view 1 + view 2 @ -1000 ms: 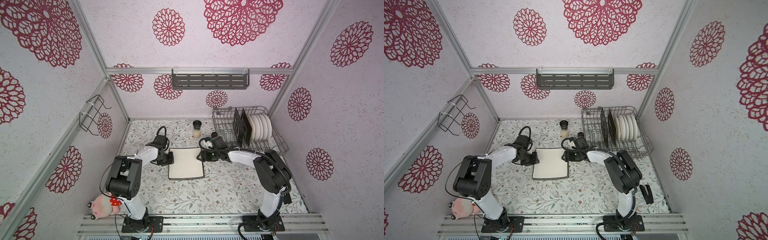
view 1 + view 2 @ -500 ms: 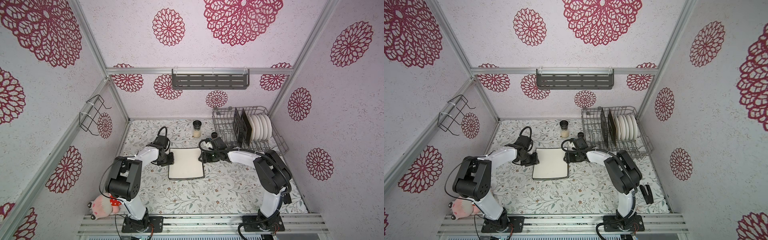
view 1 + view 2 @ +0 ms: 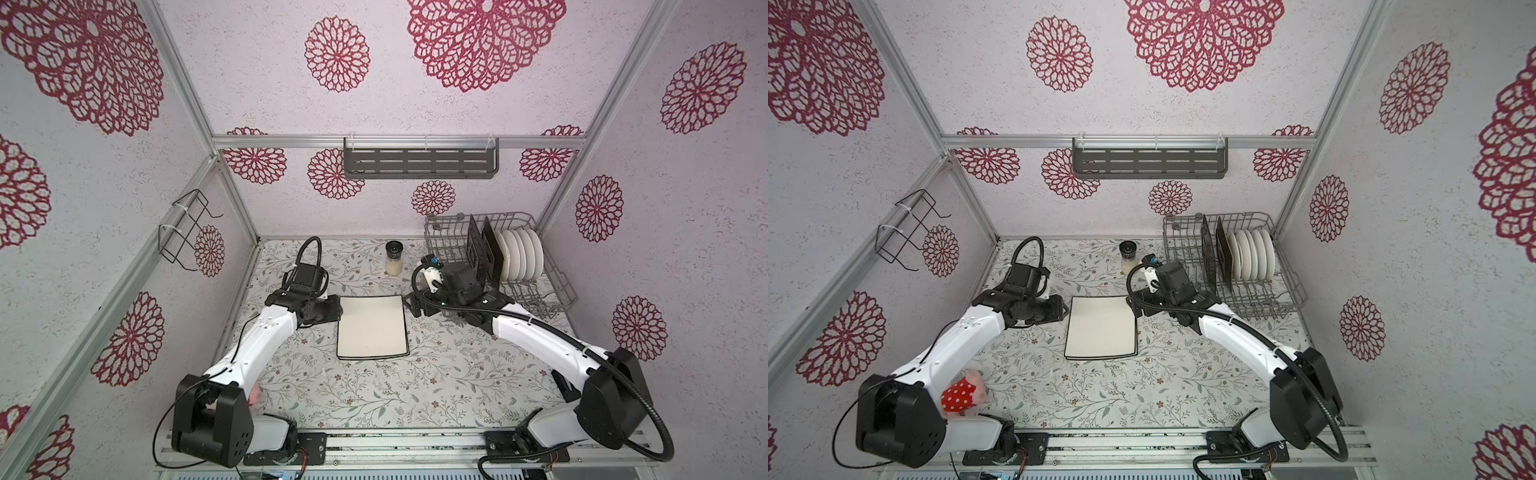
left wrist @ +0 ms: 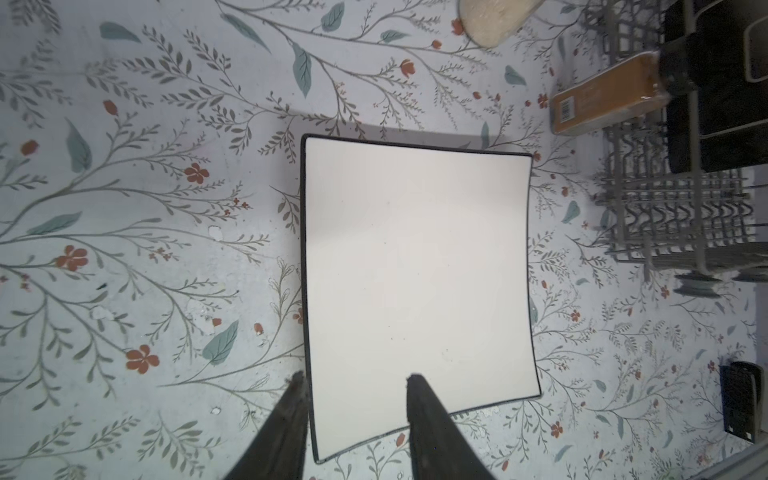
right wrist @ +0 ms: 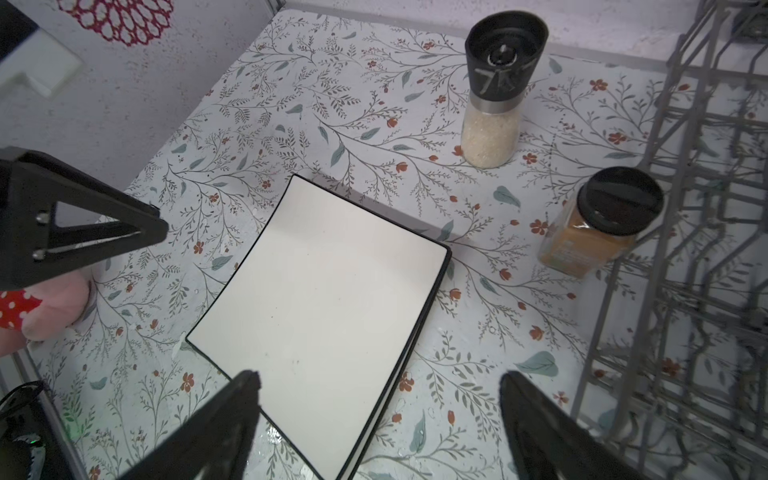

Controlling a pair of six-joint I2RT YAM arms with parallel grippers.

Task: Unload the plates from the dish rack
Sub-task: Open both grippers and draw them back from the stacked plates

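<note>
Two cream square plates with dark rims (image 3: pixel 372 326) (image 3: pixel 1102 326) lie stacked flat mid-table. My left gripper (image 3: pixel 335 312) (image 4: pixel 355 380) hovers open at their left edge, one finger beside the rim and one over the cream face (image 4: pixel 415 270). At the stack's far right corner (image 5: pixel 332 299) my right gripper (image 3: pixel 410 305) (image 5: pixel 380 392) stands wide open and holds nothing. The grey wire dish rack (image 3: pixel 557 282) (image 3: pixel 1287 286) at the back right holds two black square plates (image 3: pixel 476 249) and several round white plates (image 3: pixel 523 257) on edge.
A salt grinder (image 3: pixel 393 257) (image 5: pixel 492 91) stands behind the stack. An orange spice jar (image 5: pixel 598 224) sits against the rack's left side. A pink plush toy (image 3: pixel 963 392) lies by the left arm's base. A slotted shelf (image 3: pixel 419 162) and a wire holder (image 3: pixel 187 230) hang on the walls.
My right gripper has opened wide beside the cream plates. The left jaws have parted a little. Both arms have risen and the stack lies where it was.
</note>
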